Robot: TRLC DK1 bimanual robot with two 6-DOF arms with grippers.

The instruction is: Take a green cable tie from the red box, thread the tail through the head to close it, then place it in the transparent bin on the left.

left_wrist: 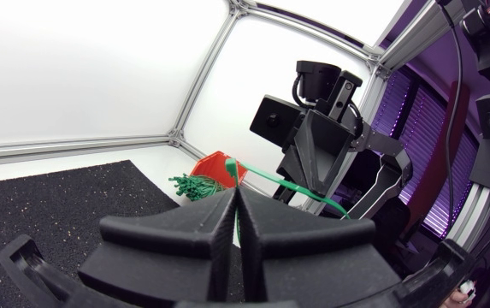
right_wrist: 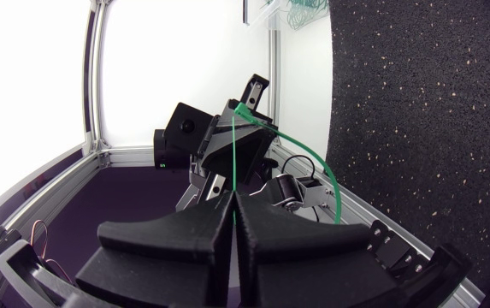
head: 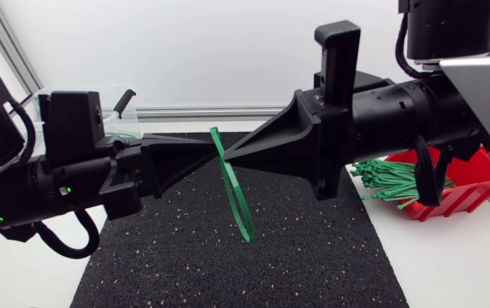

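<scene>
A green cable tie [head: 234, 190] hangs as a loop above the black mat, between my two grippers, which meet tip to tip. My left gripper [head: 214, 149] is shut on the tie from the left, and my right gripper [head: 228, 156] is shut on it from the right. In the left wrist view the tie [left_wrist: 300, 189] runs from the shut fingers [left_wrist: 234, 205] towards the right gripper. The right wrist view shows the strap [right_wrist: 234, 158] rising from the shut fingers [right_wrist: 234, 205] to its head, then arcing back. The red box [head: 460, 184] holds several loose green ties [head: 390, 182]. The transparent bin [head: 118, 113] stands at the back left.
A black speckled mat [head: 227, 265] covers the middle of the table, under the hanging loop. The red box [left_wrist: 215, 164] with its ties sits off the mat's right edge. A metal frame rail [head: 202, 112] runs along the back of the table.
</scene>
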